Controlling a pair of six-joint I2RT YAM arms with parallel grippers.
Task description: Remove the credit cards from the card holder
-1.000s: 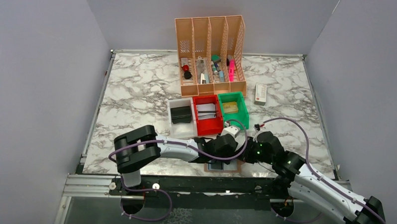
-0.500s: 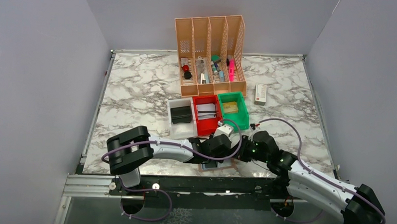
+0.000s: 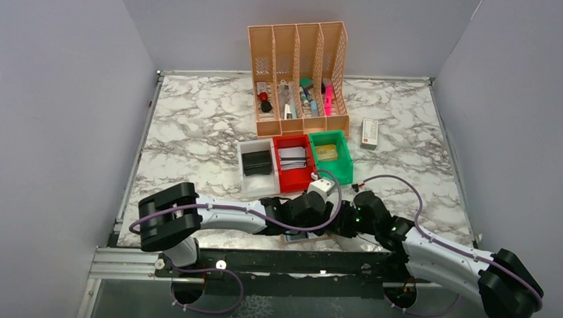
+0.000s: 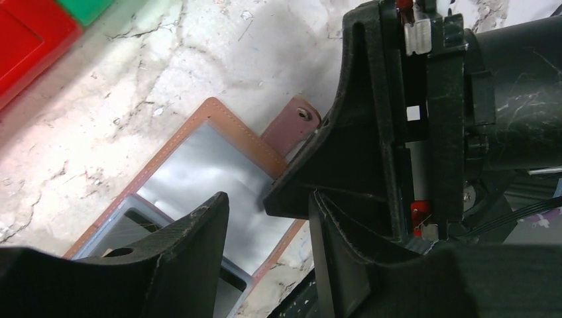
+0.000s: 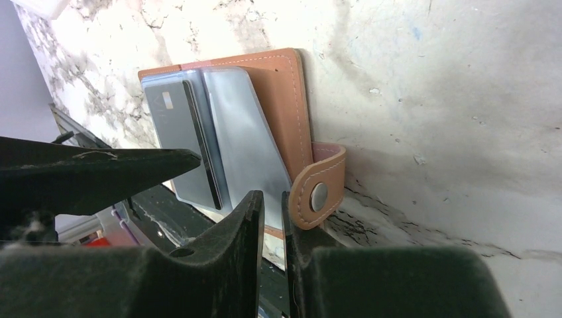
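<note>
- The card holder (image 5: 285, 99) is shown lying flat on the marble table (image 5: 431, 99) near its front edge, between the two grippers, with its snap tab (image 5: 318, 195) unfastened and curled upward.
- The credit cards (image 5: 175, 152) are seen stacked in the holder, lying inside the clear pocket.
- The left gripper (image 4: 268, 225) is about half open, its fingers set either side of the pocket.
- The right gripper (image 5: 272, 199) is drawn almost together, with only a thin slit between the fingers, and its tips are set at the holder's edge just beside the tab.

Left tool (image 3: 306, 228), right tool (image 3: 335, 227) and card holder (image 3: 295, 239) have shifted left
</note>
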